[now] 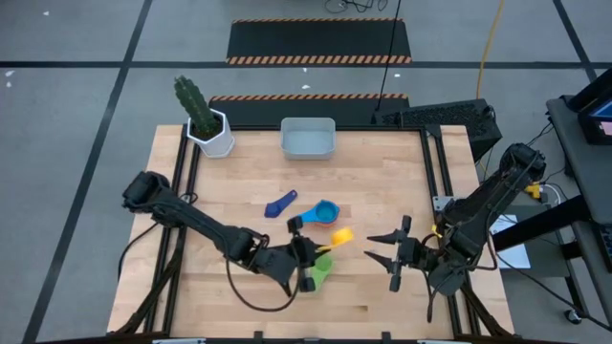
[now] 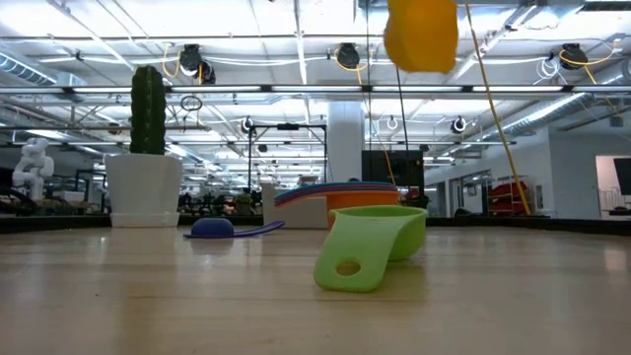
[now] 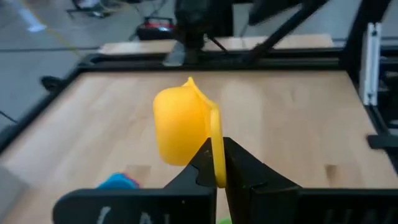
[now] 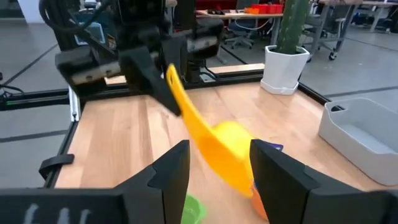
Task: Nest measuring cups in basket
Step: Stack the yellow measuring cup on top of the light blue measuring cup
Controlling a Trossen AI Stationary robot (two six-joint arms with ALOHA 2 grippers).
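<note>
High view: the left gripper (image 1: 308,250) pinches the handle of the yellow measuring cup (image 1: 341,236), held at roughly 5 o'clock from the table's centre; the green measuring cup (image 1: 320,270) lies just at 6 o'clock of it. The light blue cup stack (image 1: 322,212) and the dark blue cup (image 1: 280,204) lie near centre, with the basket (image 1: 308,138) at 12 o'clock on the far edge. The right gripper (image 1: 386,247) hovers at 3 o'clock of the yellow cup, fingers spread. Low view: the yellow cup hangs above the green cup. Left wrist view: the fingers (image 3: 202,163) clamp the yellow handle.
</note>
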